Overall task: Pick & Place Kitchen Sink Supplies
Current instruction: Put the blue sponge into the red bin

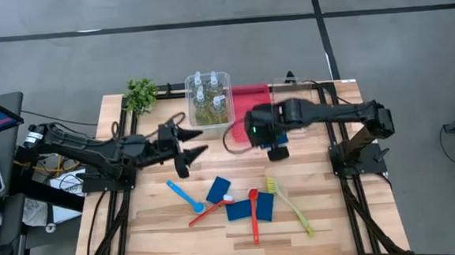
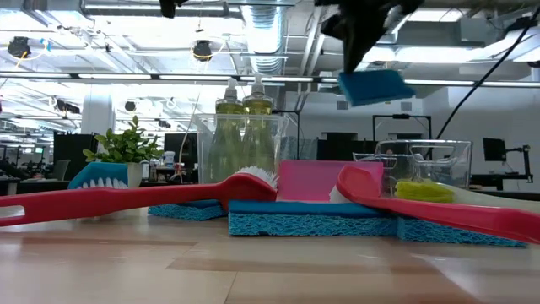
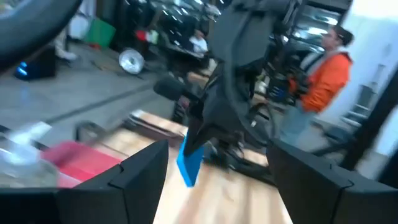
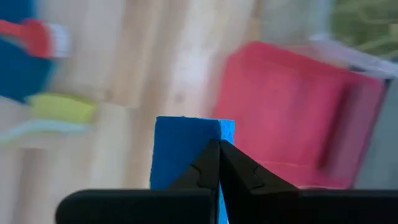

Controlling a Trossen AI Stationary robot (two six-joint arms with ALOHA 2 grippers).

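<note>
My right gripper hangs above the table in front of the red bin, shut on a blue sponge. Three more blue sponges lie flat on the near half of the table among a blue brush, two red brushes and a yellow-green brush. Several bottles stand in a clear bin. My left gripper is open, level above the table just near that bin, and points toward the right arm. My right gripper pinches the blue sponge between its two fingers at the sponge's upper edge, coming from above and pointing down. The sponge is lifted clear of the table and hangs below the fingertips, slightly tilted in the low view.
A small green plant stands at the far left corner. Along the far edge sit the clear bin with bottles, the red bin and another clear bin. People show in the room beyond the table.
</note>
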